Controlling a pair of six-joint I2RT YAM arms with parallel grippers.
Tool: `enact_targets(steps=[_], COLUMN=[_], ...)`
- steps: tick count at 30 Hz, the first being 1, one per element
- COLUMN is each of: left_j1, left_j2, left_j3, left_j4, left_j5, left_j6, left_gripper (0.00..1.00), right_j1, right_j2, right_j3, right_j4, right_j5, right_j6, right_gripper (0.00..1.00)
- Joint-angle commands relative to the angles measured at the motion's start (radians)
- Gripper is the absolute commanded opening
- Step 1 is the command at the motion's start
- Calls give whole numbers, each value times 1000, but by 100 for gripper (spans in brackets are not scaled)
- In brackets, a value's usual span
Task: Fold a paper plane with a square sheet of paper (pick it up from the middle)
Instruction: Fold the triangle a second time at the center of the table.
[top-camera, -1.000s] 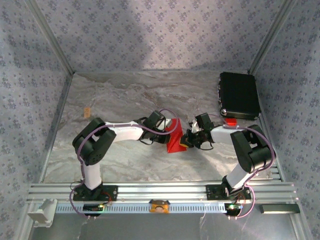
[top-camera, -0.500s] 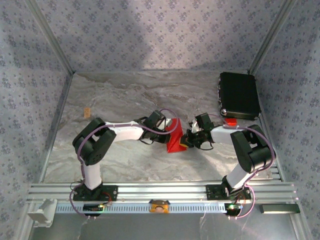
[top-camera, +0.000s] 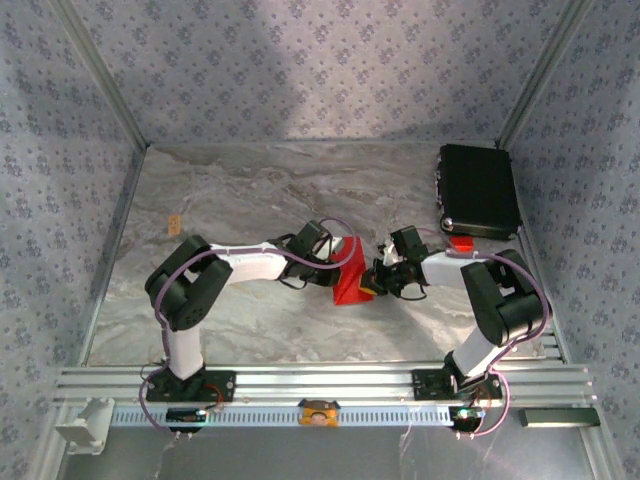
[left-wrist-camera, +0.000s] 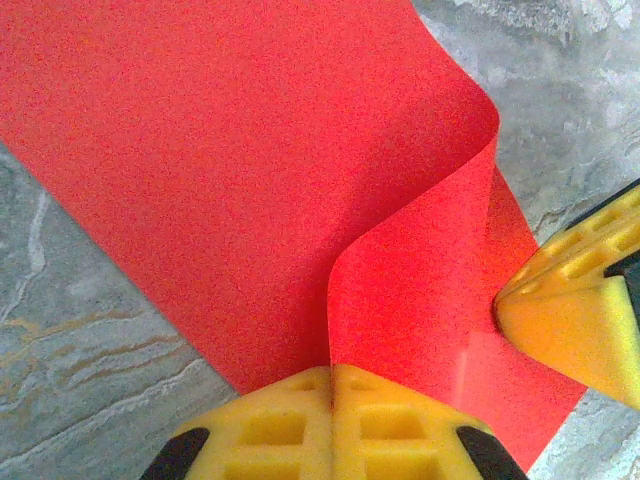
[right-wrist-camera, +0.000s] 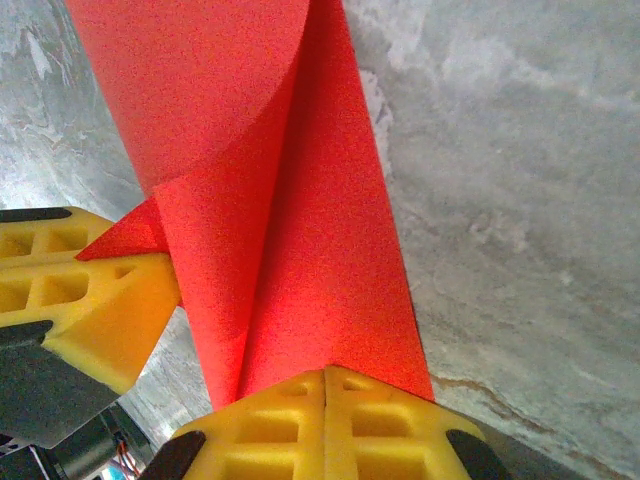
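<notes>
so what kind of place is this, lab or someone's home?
Probably a lab robot cell: grey patterned fabric walls, marble-look tabletop, slotted aluminium mounting rail at the near edge.

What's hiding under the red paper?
Grey marbled table shows around the red paper, which the left claw pinches and the right claw presses on. The patch right beneath the paper is covered, so nothing there can be made out.

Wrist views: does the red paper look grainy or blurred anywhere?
Left wrist view: the thin bright red paper sheet looks grainy, shaded darker inside its curl; right wrist view: same grain, fold edges crisp; top view: soft even light.
</notes>
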Motion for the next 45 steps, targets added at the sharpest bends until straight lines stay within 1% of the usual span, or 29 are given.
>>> enact_targets(steps=[1, 20, 24, 27, 31, 41, 44, 45], left_j1=[6, 7, 6, 5, 6, 5, 6, 5], left_j2=[-24, 17, 28, 32, 28, 34, 34, 33], left_j3=[-7, 3, 9, 14, 7, 14, 16, 18], left_j4=[2, -10, -10, -14, 7, 8, 6, 6], left_j5=[-12, 19, 33, 35, 43, 45, 45, 45], left_j6=[-1, 14, 21, 23, 9, 3, 2, 3], left_gripper=[5, 5, 5, 5, 5, 5, 5, 5], right_j1=[-3, -11, -14, -16, -15, 28, 43, 41], right_j2=[-5, -22, -42, -85, -126, -70, -49, -51], right_j3=[-11, -20, -10, -9, 4, 42, 65, 69], right_j4=[-69, -46, -19, 6, 18, 74, 57, 25], right_j5=[44, 37, 13, 5, -14, -40, -25, 7], right_j6=[-14, -8, 3, 18, 18, 46, 43, 38], right_gripper=[0, 0, 2, 4, 4, 0, 0, 0])
